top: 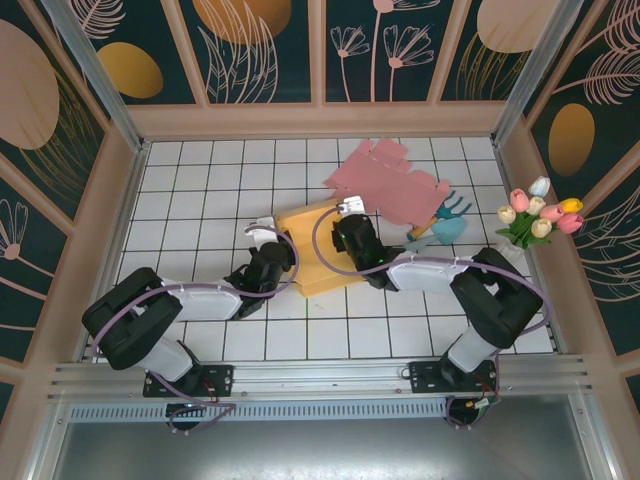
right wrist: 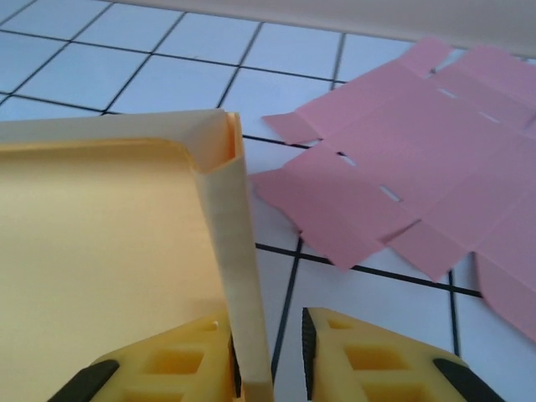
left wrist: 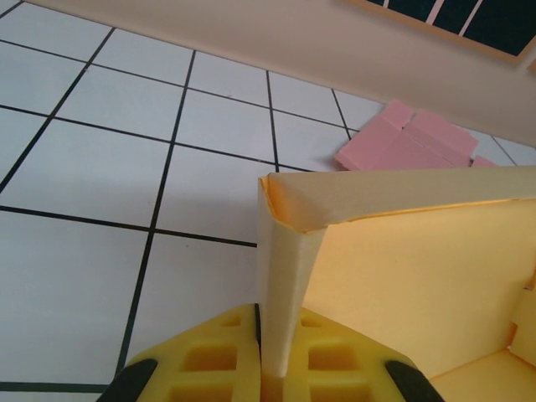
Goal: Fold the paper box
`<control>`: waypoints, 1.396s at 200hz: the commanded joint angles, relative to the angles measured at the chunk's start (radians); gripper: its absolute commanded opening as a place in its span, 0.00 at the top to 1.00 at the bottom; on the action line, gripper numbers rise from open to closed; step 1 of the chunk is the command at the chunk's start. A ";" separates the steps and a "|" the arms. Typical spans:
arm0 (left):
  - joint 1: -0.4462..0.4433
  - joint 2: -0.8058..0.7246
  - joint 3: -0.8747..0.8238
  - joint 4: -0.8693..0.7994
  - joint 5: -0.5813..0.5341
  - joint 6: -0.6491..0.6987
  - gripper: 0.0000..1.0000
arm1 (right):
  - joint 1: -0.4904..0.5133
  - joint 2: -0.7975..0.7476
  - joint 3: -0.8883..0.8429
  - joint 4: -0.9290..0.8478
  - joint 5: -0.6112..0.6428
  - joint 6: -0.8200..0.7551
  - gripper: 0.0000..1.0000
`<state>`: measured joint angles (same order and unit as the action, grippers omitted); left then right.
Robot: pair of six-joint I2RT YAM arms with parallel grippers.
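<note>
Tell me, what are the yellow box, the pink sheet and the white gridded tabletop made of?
Yellow box: likely thin matte card; its wall folds into a creased, layered corner. Pink sheet: seemingly the same card, lying flat, matte, with cut slots and tabs. Tabletop: smooth white with black grid lines, slight sheen; real tile or printed board, I cannot tell.

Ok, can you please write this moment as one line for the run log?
left claw: shut on yellow box wall | right claw: open around another wall | pink sheet: flat, beyond box
</note>
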<state>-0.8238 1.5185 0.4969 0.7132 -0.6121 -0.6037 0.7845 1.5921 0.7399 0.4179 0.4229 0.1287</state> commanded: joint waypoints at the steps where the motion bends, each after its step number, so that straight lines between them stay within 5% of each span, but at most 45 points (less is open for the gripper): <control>1: 0.011 -0.024 -0.015 0.043 -0.045 -0.008 1.00 | -0.051 -0.046 -0.045 0.033 -0.126 -0.039 0.70; 73: 0.009 0.010 0.003 0.013 -0.081 -0.012 1.00 | -0.082 -0.174 -0.066 -0.024 -0.252 -0.044 0.62; 160: 0.008 0.036 0.048 -0.025 -0.069 0.014 1.00 | -0.091 -0.124 0.018 -0.063 -0.319 -0.051 0.56; 192: 0.009 0.057 0.064 -0.037 -0.087 0.056 1.00 | -0.090 -0.229 -0.023 -0.124 -0.382 -0.043 0.46; 235: 0.010 0.075 0.143 -0.089 -0.047 0.239 1.00 | -0.094 -0.475 -0.073 -0.284 -0.294 -0.040 0.43; 279: 0.012 0.074 0.352 -0.294 0.133 0.670 1.00 | -0.100 -0.716 -0.094 -0.425 -0.088 0.022 0.43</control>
<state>-0.8169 1.5993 0.7280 0.5556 -0.5880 -0.2409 0.6933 0.9821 0.6827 0.0956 0.1967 0.1040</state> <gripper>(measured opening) 0.095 0.573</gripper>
